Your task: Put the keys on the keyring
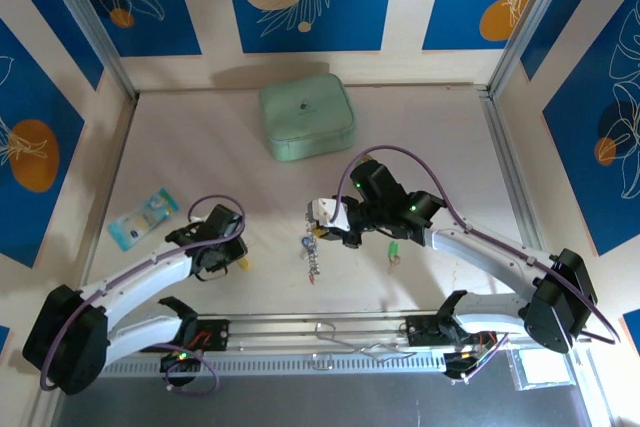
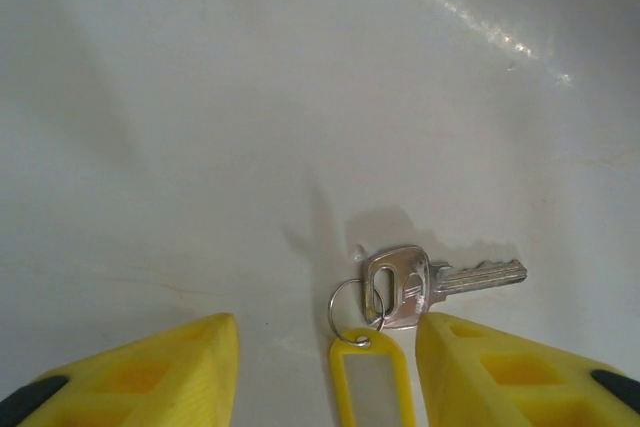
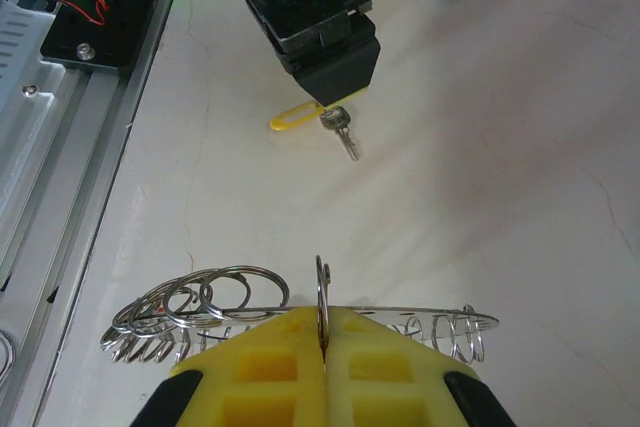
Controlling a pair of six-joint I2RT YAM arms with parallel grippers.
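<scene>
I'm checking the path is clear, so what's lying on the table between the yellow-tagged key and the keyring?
Nothing: the right wrist view shows bare table between the yellow-tagged key and the keyring.

- Open table (image 1: 200, 147) lies at the far left, between the mint-green case (image 1: 307, 119) at the back and the blue-and-green packet (image 1: 143, 217).
- The left gripper (image 2: 325, 347) straddles the yellow-tagged key (image 2: 400, 287) with its fingers apart; the surface beyond the key is bare.
- The right gripper (image 3: 322, 347) is clamped on the keyring (image 3: 200, 302), whose coil spreads to both sides of its fingers and bars a low pass there.
- A free strip of table separates the two grippers.
- A green-tagged key (image 1: 393, 252) lies just beside the right arm.
- The metal rail (image 1: 320, 332) closes the near edge.
</scene>
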